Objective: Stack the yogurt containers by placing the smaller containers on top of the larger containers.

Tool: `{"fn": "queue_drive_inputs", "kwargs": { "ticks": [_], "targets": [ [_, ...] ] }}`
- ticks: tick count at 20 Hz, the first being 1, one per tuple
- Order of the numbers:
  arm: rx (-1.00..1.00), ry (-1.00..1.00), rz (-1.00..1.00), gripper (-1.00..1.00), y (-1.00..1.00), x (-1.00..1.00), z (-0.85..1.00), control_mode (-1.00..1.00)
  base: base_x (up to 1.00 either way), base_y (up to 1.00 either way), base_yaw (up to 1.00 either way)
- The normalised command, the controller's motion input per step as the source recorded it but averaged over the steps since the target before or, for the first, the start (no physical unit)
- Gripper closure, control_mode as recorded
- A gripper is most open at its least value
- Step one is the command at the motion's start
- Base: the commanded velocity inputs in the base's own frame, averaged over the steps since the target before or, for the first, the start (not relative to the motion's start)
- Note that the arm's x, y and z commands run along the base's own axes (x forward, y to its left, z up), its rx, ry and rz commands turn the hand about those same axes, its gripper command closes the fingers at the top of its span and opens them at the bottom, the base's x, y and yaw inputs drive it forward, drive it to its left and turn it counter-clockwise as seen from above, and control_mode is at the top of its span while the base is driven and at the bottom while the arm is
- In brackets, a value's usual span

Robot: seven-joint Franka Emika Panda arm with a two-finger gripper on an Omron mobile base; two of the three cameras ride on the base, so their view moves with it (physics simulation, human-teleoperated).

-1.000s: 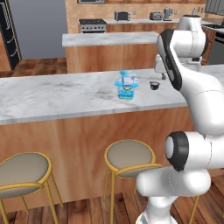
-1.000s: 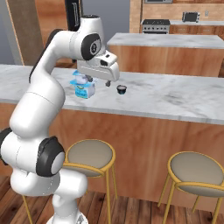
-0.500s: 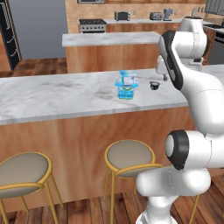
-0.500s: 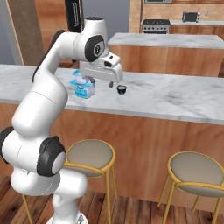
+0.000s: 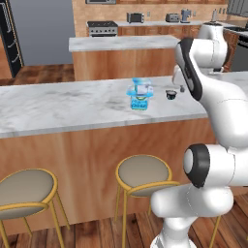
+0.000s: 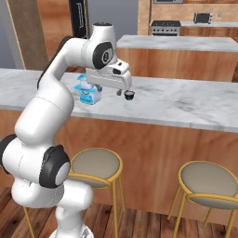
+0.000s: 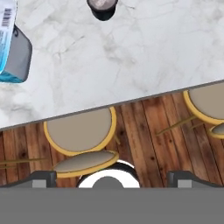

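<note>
On the marble counter [image 5: 63, 104] the small cup [image 5: 143, 87] sits on top of the large cup [image 5: 140, 100], both upright, the stack standing near the counter's middle. In the right base view the same stack, small cup [image 6: 85, 85] on large cup [image 6: 89, 96], stands just left of the hand. A small dark cup [image 5: 170, 94] rests on the counter to the right of the stack, well apart from it. The arm rises from the base, bends over the counter edge and holds the gripper [image 6: 122, 92] close to the dark cup [image 6: 129, 95], on the robot's side of it, pointing downward. In the hand view the gripper [image 7: 112, 178] stands fully open and empty, its fingertips [image 7: 43, 178] set wide apart over a stool [image 7: 78, 131] below the counter edge.
</note>
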Motion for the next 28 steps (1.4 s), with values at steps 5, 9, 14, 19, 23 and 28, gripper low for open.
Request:
{"fn": "queue_drive_inputs", "kwargs": {
  "ticks": [5,9,14,19,23,28],
  "targets": [
    [0.00,0.00,0.03,-1.00,0.00,0.20,-0.14,-1.00,0.00,0.00,0.00],
    [0.00,0.00,0.02,-1.00,-0.01,0.18,-0.11,-1.00,0.00,0.00,0.00],
    [0.00,-0.01,0.02,-1.00,-0.02,0.20,-0.12,-1.00,0.00,0.00,0.00],
    [0.00,-0.01,0.02,-1.00,-0.05,0.20,-0.08,-1.00,0.00,0.00,0.00],
    [0.00,0.00,0.01,-1.00,-0.12,0.14,-0.10,-1.00,0.00,0.00,0.00],
    [0.00,0.00,0.01,-1.00,-0.11,0.12,-0.08,-1.00,0.00,0.00,0.00]
  ]
}}
